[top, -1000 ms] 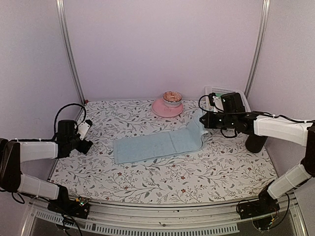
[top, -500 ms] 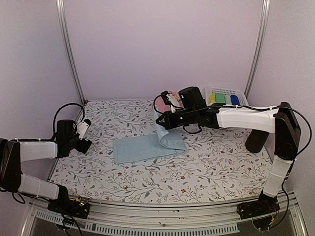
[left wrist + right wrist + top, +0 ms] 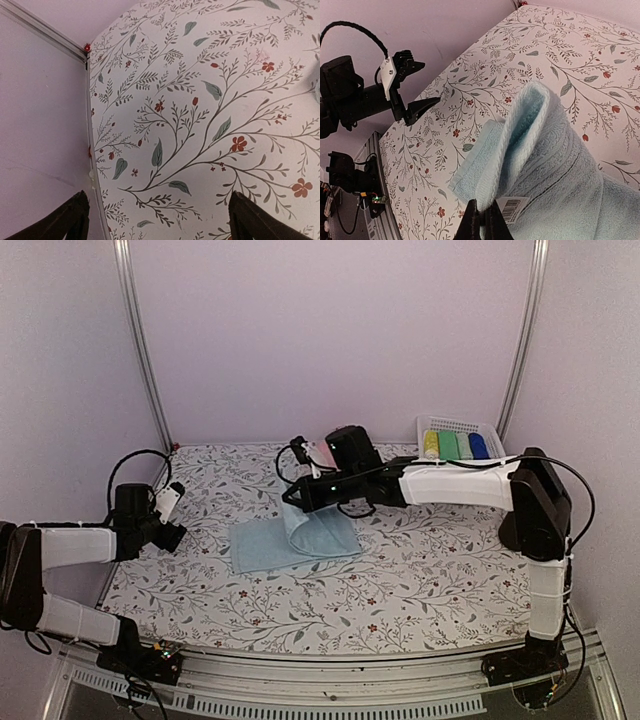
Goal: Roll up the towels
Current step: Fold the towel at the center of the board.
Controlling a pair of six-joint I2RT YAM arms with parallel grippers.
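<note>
Item: pale blue towel [image 3: 262,543], lying centre-left on the floral desk [image 3: 400,590], its right end lifted and curled over leftward. Right fingers [image 3: 481,225]: together, clamped on the towel's raised edge. Left fingers [image 3: 176,534]: wide apart, holding nothing, at the desk's left side.

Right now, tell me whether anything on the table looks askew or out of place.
Only the towel: its right end is pinched in the right gripper, lifted and folded leftward over the rest, with a barcode label showing. Nothing looks spilled or damaged.
</note>
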